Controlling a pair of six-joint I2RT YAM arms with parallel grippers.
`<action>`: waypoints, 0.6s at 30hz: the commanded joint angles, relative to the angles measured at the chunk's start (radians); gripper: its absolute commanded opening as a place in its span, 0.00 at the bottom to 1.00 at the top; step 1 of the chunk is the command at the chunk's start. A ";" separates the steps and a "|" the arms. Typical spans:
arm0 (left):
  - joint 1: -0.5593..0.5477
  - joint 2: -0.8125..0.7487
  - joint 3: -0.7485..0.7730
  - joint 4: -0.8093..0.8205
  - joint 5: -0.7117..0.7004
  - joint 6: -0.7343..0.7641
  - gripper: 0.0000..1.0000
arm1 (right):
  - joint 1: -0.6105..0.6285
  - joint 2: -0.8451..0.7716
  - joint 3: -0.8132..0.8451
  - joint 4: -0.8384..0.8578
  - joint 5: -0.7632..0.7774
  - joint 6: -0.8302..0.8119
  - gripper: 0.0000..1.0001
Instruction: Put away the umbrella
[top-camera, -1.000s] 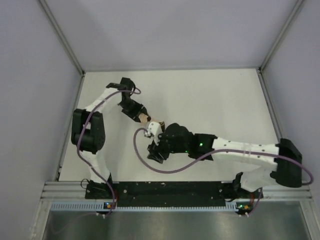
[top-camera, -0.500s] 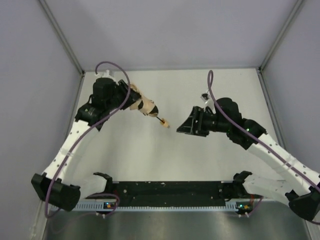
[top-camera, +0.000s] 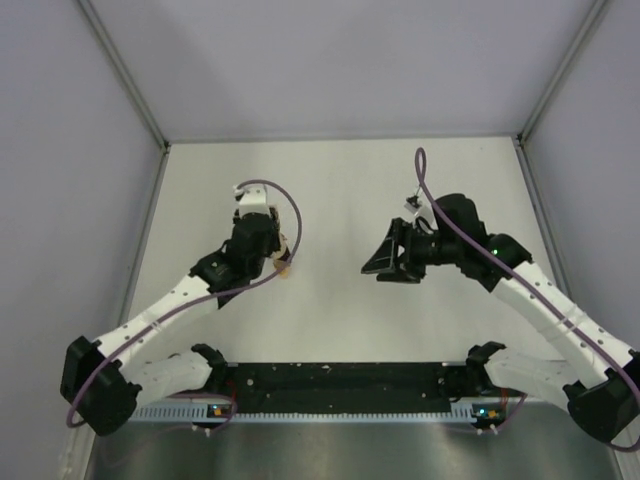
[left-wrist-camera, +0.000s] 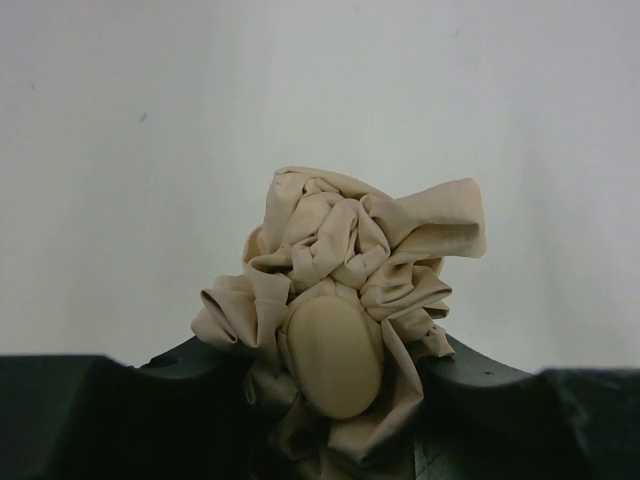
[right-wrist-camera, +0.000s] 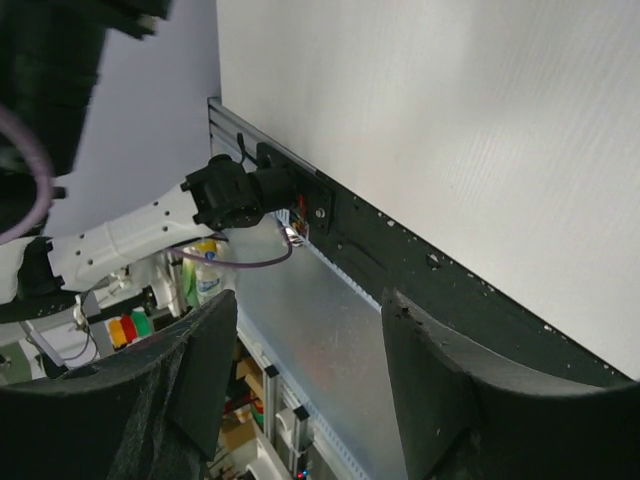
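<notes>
Table, left half: over it my left gripper pinches the bunched umbrella, long axis end-on to that wrist camera, handle nearest. My right gripper hangs spread, empty, well apart rightward.

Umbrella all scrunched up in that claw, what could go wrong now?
The umbrella is a loose, crumpled bundle pinched in the left gripper, so folds could slip out or flop open. The right gripper is open, empty and apart from it, so nothing would likely catch it if it dropped.
</notes>
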 joint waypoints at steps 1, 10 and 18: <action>-0.060 0.047 -0.143 0.168 -0.153 -0.057 0.00 | -0.014 -0.030 -0.015 -0.010 -0.045 -0.017 0.59; -0.066 0.031 -0.195 0.112 -0.002 -0.192 0.00 | -0.016 0.015 -0.006 -0.016 -0.144 -0.191 0.65; 0.021 -0.230 -0.186 0.328 1.006 -0.307 0.00 | -0.012 0.104 0.134 -0.022 -0.304 -0.576 0.88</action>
